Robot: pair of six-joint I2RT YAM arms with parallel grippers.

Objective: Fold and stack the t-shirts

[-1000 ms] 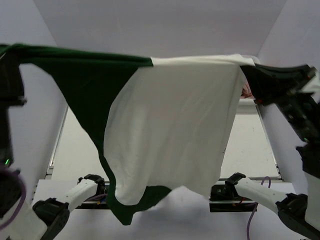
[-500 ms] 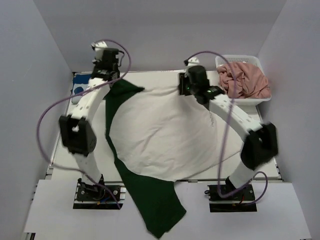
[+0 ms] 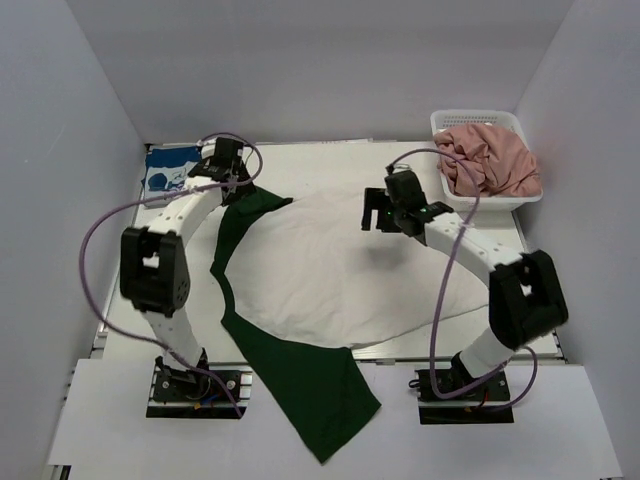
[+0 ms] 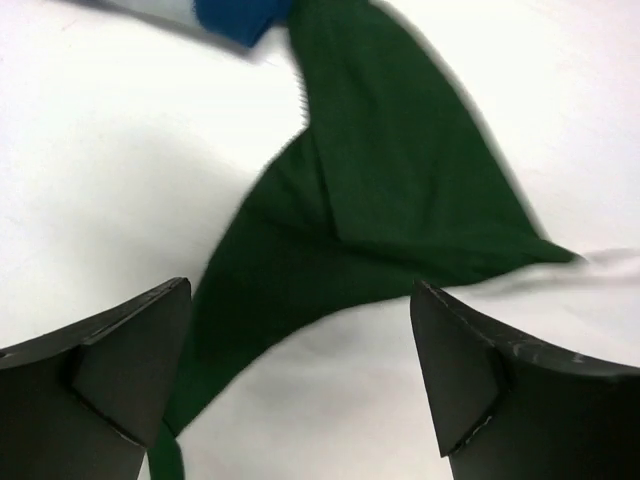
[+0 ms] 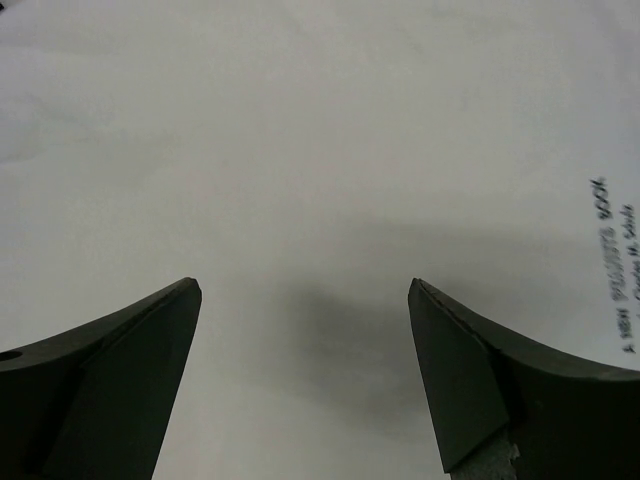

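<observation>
A white t-shirt (image 3: 335, 270) lies spread flat across the middle of the table. Its sleeves and neckline are dark green, showing along the left side, with the lower sleeve (image 3: 310, 395) draped over the near edge. My left gripper (image 3: 232, 178) hovers open over the shirt's green back corner; in the left wrist view its jaws (image 4: 300, 300) stand wide over green cloth (image 4: 380, 190) and white cloth (image 4: 330, 410), holding nothing. My right gripper (image 3: 380, 215) is open above the white shirt's far edge; its wrist view (image 5: 300, 290) shows only white fabric (image 5: 300, 140) with small printed lettering (image 5: 615, 260).
A white basket (image 3: 455, 122) at the back right holds crumpled pink garments (image 3: 490, 165). A blue and white folded item (image 3: 165, 172) lies at the back left corner, its blue edge (image 4: 235, 15) visible in the left wrist view. Grey walls enclose three sides.
A second ago both grippers held the white and green shirt stretched up near the camera. The shirt now lies on the table, both grippers have opened and let go, and both have come well down.
</observation>
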